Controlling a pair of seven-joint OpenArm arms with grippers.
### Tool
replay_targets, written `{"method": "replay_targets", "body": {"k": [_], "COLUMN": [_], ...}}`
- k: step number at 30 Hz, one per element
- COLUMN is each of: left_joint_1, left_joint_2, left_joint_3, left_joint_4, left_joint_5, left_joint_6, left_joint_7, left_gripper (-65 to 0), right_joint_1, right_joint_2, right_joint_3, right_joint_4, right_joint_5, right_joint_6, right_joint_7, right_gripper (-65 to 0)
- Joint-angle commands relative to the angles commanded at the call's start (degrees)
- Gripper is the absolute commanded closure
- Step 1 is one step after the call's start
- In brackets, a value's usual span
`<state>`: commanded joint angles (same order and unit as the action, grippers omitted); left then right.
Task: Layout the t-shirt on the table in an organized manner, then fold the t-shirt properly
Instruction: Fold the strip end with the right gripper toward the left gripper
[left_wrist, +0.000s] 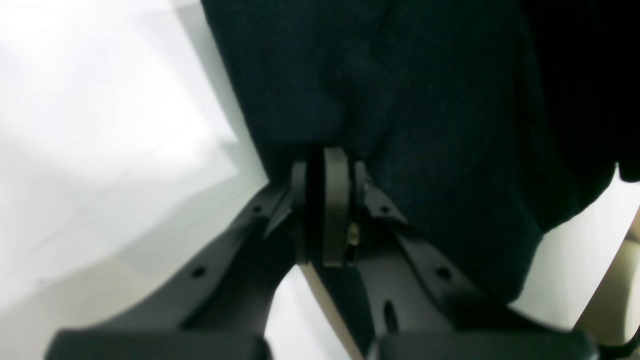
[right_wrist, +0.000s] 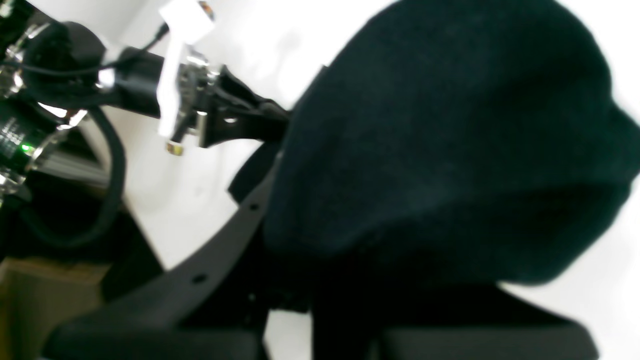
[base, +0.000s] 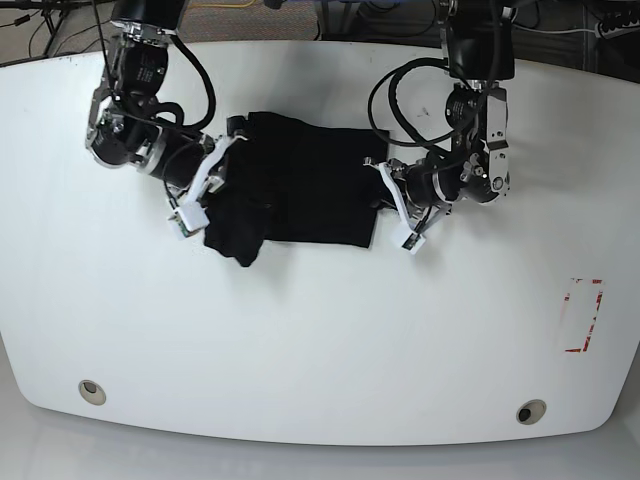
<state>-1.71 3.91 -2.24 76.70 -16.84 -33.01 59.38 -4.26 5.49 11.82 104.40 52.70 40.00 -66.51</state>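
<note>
Both arms' jaws clamped on the t-shirt (base: 300, 180).

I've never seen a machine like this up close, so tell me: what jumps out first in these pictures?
A black t-shirt, partly folded, lies at the far middle of a big white table. Two black arms flank it: the left tool is shut on the cloth's edge, while the right tool is at the opposite edge, its grip hidden under bunched fabric. A small red tape mark sits at one side of the table.
</note>
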Motion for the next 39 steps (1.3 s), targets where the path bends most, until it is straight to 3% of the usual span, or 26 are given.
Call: {"method": "replay_targets", "body": {"k": [7,9,11,18,21,30,34,39], "left_joint_1": [0.2,0.4,0.5,0.5,0.5,-0.1,-0.6,-0.6], "left_joint_2": [0.6,0.4,0.4,0.3,0.3,0.8,0.2,-1.5], "left_joint_3": [0.0,-0.1,-0.1,-0.2,-0.7,-5.4,-5.9,-9.8], "left_joint_4": [0.0,0.0,0.0,0.1,0.4,0.4,0.4,0.4], "left_joint_5": [-0.1,-0.1,-0.1,-0.4,-0.5,-1.5,-7.6,-14.6], "left_joint_6": [0.0,0.0,0.0,-0.1,-0.4,-1.2,-4.9,-5.2], "left_joint_7": [-0.5,-0.5,-0.5,-0.7,-0.6,-0.7,-0.7,-0.6], "left_gripper": [-2.8,-2.8,-2.8,-2.8,-2.8,-5.1,-13.2,-19.7], "right_joint_1": [0.3,0.3,0.4,0.9,1.1,0.8,0.7,0.7], "right_joint_2": [-3.8,-4.3,-4.3,-4.4,-4.7,-5.5,-5.1,-4.0], "right_joint_3": [-1.1,-1.1,-1.1,-1.1,-1.2,-1.0,-0.7,-0.7], "right_joint_4": [-0.1,-0.2,-0.2,-0.2,-0.1,0.0,0.0,0.0], "right_joint_5": [-6.5,-7.7,-8.5,-8.8,-8.5,-5.2,-4.2,-2.7], "right_joint_6": [0.0,0.0,0.0,0.0,0.0,0.0,0.0,0.0], "right_joint_7": [0.0,0.0,0.1,1.6,1.6,1.6,1.6,1.6], "right_gripper": [-3.6,-6.5,-14.1,-51.4,-58.8,-59.1,-59.1,-59.1]}}
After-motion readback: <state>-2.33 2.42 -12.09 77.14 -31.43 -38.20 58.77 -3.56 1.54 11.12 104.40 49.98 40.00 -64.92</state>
